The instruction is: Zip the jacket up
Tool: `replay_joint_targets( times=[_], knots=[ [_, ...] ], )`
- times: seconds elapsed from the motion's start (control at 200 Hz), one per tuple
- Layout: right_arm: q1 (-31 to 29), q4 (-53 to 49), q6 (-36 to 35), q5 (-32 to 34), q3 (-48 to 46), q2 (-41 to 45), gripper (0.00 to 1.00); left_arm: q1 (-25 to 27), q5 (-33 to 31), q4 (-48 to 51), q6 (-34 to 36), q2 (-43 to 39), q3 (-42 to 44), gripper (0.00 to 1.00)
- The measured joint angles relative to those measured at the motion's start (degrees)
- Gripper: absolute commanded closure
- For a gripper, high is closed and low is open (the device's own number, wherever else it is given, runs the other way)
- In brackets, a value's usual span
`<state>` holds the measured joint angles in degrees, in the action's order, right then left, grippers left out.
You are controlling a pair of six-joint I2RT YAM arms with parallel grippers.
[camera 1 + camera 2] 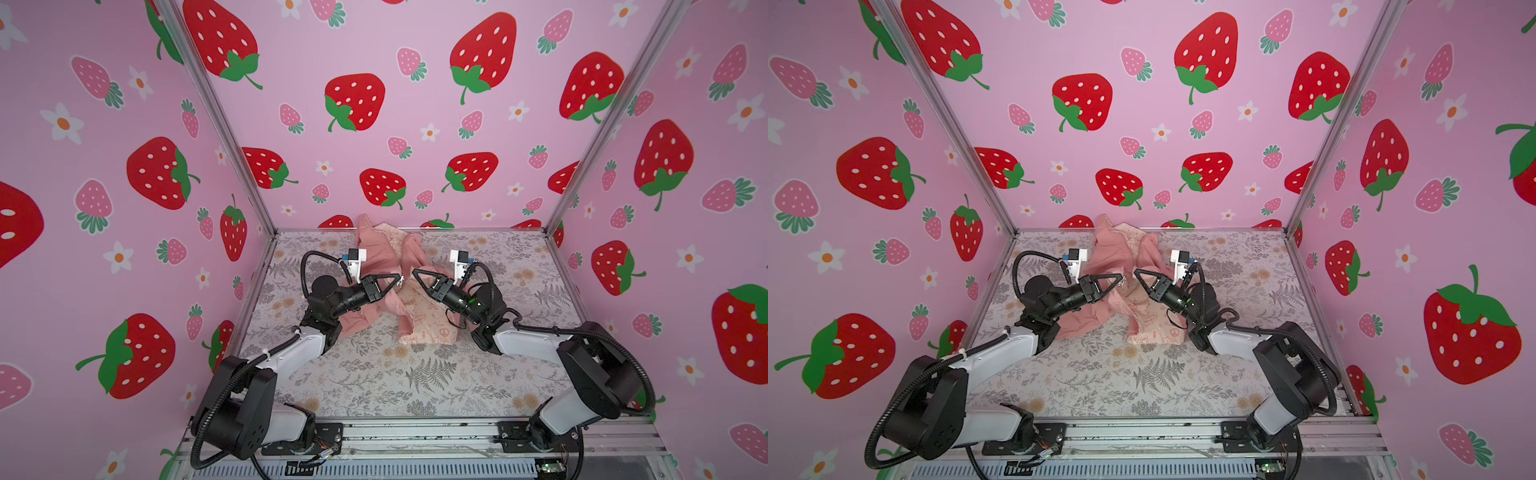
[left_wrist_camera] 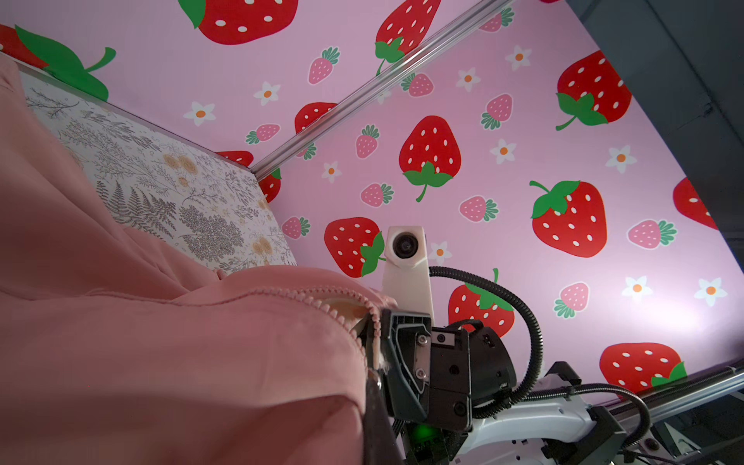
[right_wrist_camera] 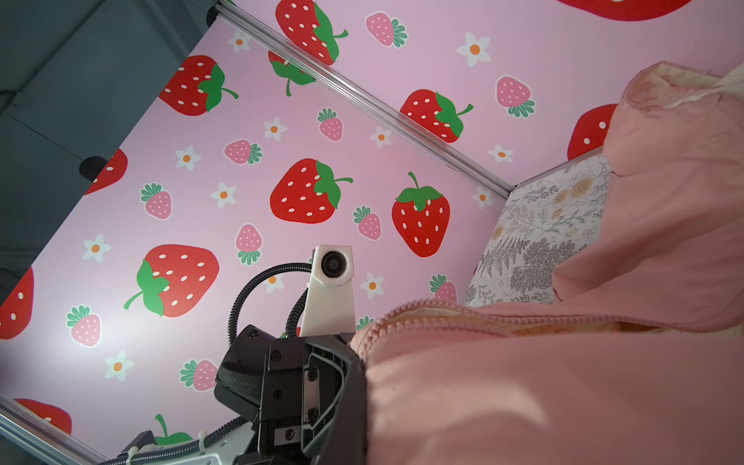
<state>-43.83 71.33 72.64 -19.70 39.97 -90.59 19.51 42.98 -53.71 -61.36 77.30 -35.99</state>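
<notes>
Between and beneath both claws, the jacket point(image 1: 376, 253) lies crumpled on the tabletop point(image 1: 415, 374). The left claw point(image 1: 399, 278) pinches its zipper edge, and the right claw point(image 1: 414, 272) is pressed together on the opposite front edge.

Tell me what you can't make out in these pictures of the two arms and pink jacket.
Zipper bottom end, joined or not: too small in both top views; jacket folds cover it in both wrist views.
Exact spot the left jaws and right jaws pinch: tiny in both top views, buried in cloth in both wrist views.
Jacket's outer sides: under the left arm and right arm in both top views.
</notes>
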Motion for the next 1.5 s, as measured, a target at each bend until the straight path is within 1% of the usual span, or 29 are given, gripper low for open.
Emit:
replay_joint_targets(
  times=[0.55, 0.95, 1.501],
  knots=[
    [-2.54, 0.20, 0.92, 3.23, 1.49, -1.27, 1.00, 0.26, -2.01, -0.46, -0.50, 0.02, 0.55, 1.00],
    [-2.97, 0.20, 1.36, 6.27, 1.51, -1.29, 1.00, 0.26, -2.40, -0.48, -0.63, 0.00, 0.63, 1.00],
    [-3.91, 0.22, 2.38, 7.85, 2.10, -2.05, 1.00, 0.26, -3.63, -0.48, -0.68, 0.00, 0.66, 1.00]
  ],
)
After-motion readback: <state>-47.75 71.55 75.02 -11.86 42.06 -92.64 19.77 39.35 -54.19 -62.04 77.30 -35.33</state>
